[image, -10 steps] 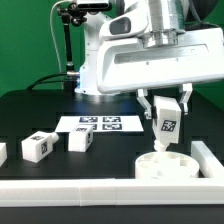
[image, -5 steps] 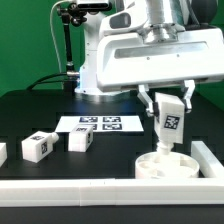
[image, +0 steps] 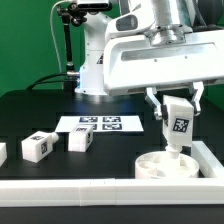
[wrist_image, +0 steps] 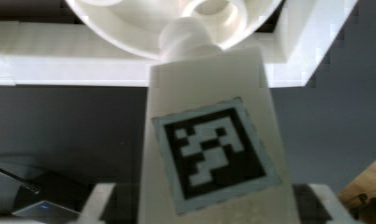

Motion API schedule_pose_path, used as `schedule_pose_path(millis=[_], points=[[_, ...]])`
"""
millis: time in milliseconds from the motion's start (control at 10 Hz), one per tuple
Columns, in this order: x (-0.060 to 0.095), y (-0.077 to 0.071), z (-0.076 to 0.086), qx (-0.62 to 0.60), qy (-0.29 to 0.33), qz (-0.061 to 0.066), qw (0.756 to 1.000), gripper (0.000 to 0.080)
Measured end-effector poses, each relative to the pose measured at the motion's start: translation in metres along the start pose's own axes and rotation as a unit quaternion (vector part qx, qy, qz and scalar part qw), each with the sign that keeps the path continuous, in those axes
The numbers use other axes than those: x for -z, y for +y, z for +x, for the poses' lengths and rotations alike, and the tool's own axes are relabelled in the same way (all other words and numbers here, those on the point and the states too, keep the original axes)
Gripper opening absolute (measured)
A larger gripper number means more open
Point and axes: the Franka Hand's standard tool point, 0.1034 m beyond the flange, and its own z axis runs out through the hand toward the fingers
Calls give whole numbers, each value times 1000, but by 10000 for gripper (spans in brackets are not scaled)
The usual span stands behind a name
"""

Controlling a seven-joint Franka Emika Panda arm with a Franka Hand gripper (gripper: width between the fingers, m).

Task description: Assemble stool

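Shifted toward the exterior view's right: gripper (image: 178, 112) jaws pinch a leg (image: 179, 128) upright, tip at the seat (image: 163, 166). Step: leg insertion. Next likely needs fine alignment, then a straight push down.

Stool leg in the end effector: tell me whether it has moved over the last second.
Yes. The stool leg, held by the end effector, has shifted toward the exterior view's right, farther from the marker board.

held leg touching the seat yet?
Cannot tell. In both views the leg tip overlaps the seat at a socket; neither shows contact or a gap.
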Motion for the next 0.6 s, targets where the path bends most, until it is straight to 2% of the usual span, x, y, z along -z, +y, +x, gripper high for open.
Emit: schedule_pose_path(millis=[300, 600], points=[[-11, -11, -1, 4, -2, 6, 1000, 327], [-16, -8, -8, 3, -8, 5, 1000, 327]])
